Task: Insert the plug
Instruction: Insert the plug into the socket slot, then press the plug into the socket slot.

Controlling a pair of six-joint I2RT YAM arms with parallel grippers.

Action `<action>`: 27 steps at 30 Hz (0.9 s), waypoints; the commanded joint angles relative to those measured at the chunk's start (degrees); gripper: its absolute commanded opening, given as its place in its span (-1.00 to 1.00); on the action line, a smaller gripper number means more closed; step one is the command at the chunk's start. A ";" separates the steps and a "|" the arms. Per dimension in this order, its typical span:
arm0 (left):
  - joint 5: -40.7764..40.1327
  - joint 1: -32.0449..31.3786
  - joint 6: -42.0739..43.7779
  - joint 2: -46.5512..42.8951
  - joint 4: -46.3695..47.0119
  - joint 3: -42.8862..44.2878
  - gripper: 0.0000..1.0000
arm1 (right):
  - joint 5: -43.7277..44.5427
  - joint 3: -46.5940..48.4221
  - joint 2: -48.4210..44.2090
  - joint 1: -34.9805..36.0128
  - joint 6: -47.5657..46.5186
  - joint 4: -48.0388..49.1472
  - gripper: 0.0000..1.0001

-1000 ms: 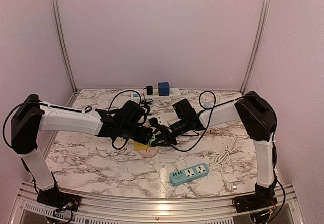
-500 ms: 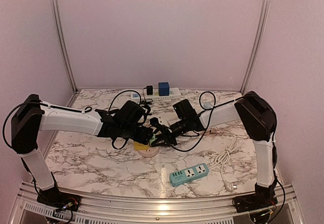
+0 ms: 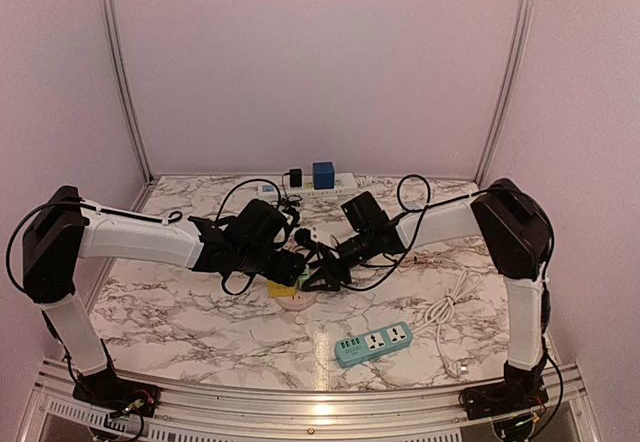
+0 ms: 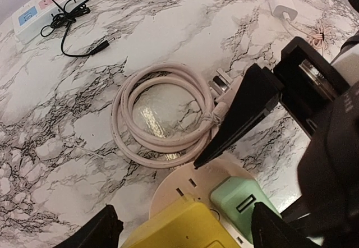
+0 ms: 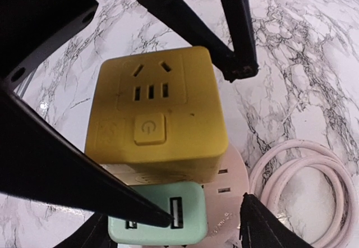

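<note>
A yellow cube adapter [image 5: 157,113] and a mint-green USB adapter [image 5: 162,214] sit side by side on a round pinkish socket base [image 5: 230,197] at the table's middle [image 3: 297,295]. My left gripper [image 4: 184,207] is open, its fingers on either side of the yellow cube [image 4: 179,228] and the green adapter [image 4: 241,203]. My right gripper [image 5: 207,210] is open just above the green adapter, its fingertips on either side of it. Both grippers meet over the base in the top view, the left [image 3: 288,267] and the right [image 3: 318,272].
A coiled white cable [image 4: 162,113] with its plug [image 4: 221,85] lies just behind the base. A white power strip [image 3: 345,184] with a blue cube [image 3: 322,174] stands at the back. A teal power strip [image 3: 373,343] and a loose white cord [image 3: 450,307] lie front right.
The right gripper has shifted slightly over the socket base. The left arm has hardly moved.
</note>
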 commanded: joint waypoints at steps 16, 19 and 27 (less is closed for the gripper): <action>1.12 0.85 -2.94 -2.91 0.48 -4.11 0.90 | 6.22 3.60 -8.54 0.07 3.58 -1.83 0.58; -0.60 1.54 -3.80 -5.58 1.63 -4.89 0.90 | 6.67 3.69 -8.76 0.05 4.35 -0.72 0.58; -2.74 1.83 -3.90 -12.29 5.59 -8.10 0.91 | 9.88 4.30 -9.51 0.01 5.61 1.75 0.57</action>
